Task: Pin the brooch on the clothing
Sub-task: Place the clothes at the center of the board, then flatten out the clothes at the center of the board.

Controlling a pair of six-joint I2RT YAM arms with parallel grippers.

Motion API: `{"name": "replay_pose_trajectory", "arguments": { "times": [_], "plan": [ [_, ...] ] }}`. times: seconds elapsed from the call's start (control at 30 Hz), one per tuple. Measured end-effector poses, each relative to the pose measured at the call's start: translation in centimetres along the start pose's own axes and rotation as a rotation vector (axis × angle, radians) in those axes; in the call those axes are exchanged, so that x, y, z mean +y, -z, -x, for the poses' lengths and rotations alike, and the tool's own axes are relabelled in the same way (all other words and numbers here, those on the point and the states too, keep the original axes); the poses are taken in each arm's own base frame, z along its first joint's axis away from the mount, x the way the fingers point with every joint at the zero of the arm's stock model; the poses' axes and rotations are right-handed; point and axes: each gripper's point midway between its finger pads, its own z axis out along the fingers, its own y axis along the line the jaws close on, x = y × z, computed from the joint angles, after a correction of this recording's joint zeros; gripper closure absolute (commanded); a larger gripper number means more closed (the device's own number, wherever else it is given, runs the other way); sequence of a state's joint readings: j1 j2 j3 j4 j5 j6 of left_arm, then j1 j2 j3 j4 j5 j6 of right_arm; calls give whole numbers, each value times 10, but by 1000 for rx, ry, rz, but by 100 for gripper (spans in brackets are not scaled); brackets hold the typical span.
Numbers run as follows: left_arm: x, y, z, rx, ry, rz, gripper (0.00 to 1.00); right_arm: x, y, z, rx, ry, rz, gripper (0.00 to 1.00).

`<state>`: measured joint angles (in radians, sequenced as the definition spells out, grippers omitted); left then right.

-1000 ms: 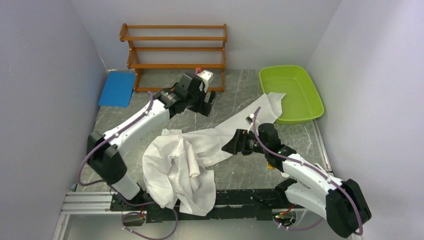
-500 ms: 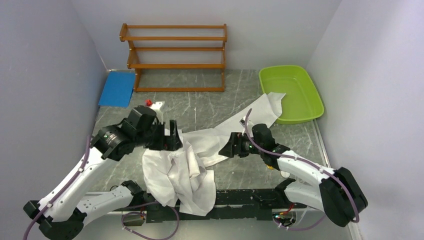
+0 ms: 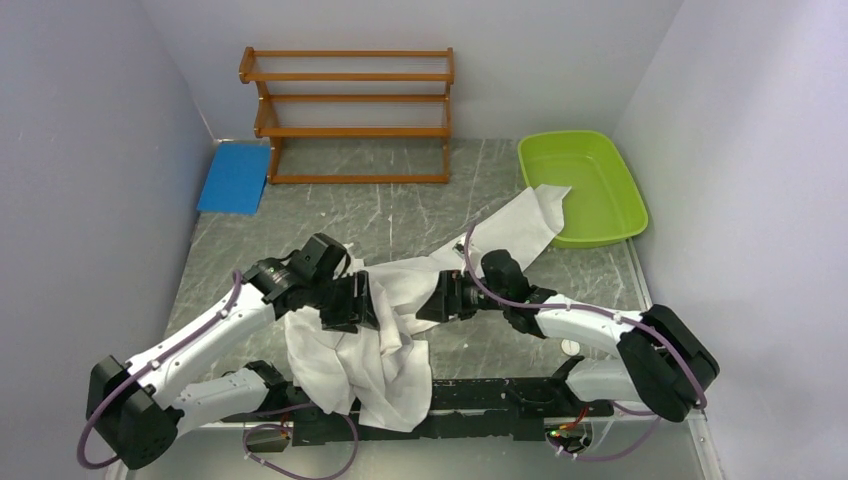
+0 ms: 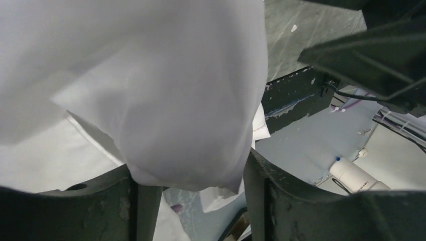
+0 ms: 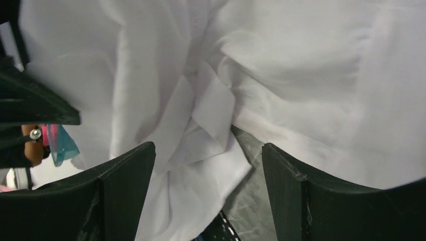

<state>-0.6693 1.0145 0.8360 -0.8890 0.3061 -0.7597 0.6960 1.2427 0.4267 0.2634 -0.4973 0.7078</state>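
The left claw [image 4: 191, 168] stands partly spread. A lobe of the shirt [image 4: 150, 90] bulges through the gap and touches both fingers. The right claw [image 5: 207, 150] gapes wide just above folded cloth and grips nothing. Only the right wrist view shows a small pink-and-teal thing [image 5: 45, 140] with a metal bit beside the cloth; I cannot tell what it is. Only the top view shows the whole shirt. Its long axis runs diagonally, from a crumpled heap at the near edge of the bench [image 3: 400, 205] to a tip reaching the green tray [image 3: 590, 180] at far right.
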Motion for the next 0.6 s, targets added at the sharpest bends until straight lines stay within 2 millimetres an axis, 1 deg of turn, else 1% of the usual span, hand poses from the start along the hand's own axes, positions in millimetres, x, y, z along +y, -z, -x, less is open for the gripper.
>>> {"name": "replay_pose_trajectory", "arguments": {
  "times": [0.13,0.2,0.27,0.3,0.33,0.37,0.4,0.47,0.53,0.6],
  "plan": [
    [-6,-10,9,-2,1,-16,60,23,-8,-5,30,24,89,19],
    [-7,-12,11,-6,0,-16,72,38,-15,-9,54,38,142,20],
    [-5,-12,13,-18,-4,-6,83,52,-23,-13,80,47,186,23],
    [-5,-12,15,-26,-2,0,89,60,-29,-17,96,53,203,29],
    [-4,-11,18,-38,-5,12,94,67,-35,-19,110,61,218,40],
    [-4,-9,20,-48,-6,18,97,72,-41,-19,116,65,224,53],
    [-4,-7,22,-62,-11,23,97,77,-48,-20,126,70,228,62],
    [-6,-1,28,-91,-20,29,97,86,-64,-20,143,74,234,76],
    [-8,6,33,-121,-25,33,98,88,-74,-16,147,71,222,94],
    [-9,15,37,-156,-36,38,97,87,-78,-8,136,86,193,100]
  ]
}}
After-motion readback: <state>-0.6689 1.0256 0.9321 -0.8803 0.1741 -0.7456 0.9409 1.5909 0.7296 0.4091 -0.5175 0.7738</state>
